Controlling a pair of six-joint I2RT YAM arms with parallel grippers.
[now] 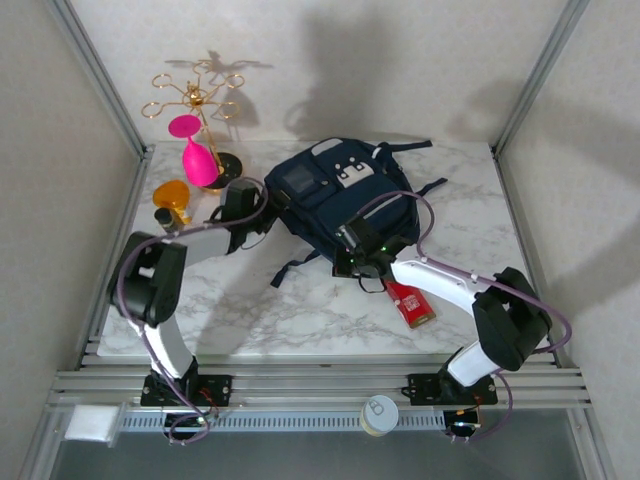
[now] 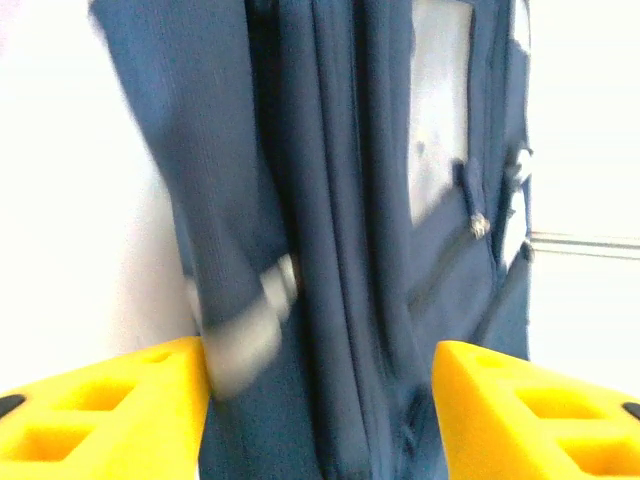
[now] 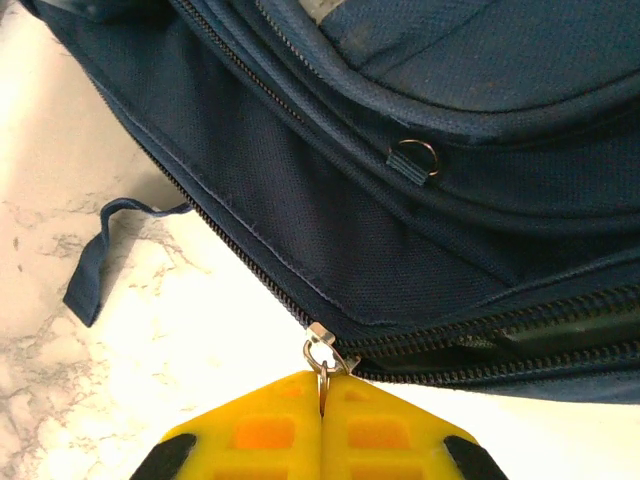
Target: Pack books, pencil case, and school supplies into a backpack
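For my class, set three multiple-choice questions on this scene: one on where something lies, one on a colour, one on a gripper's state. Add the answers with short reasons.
1. Where does the red pack lie?
A. on top of the backpack
B. flat on the table, on the backpack's near side
C. upright against the back wall

2. What colour is the glass by the gold stand?
A. green
B. pink
C. clear

3. The right gripper is:
A. open above the table
B. shut on a strap
C. shut on the backpack's zipper pull

Answers: 1 B, it lies on the marble in front of the backpack. 2 B, its bowl is bright pink. 3 C, the yellow fingers meet on the metal ring.
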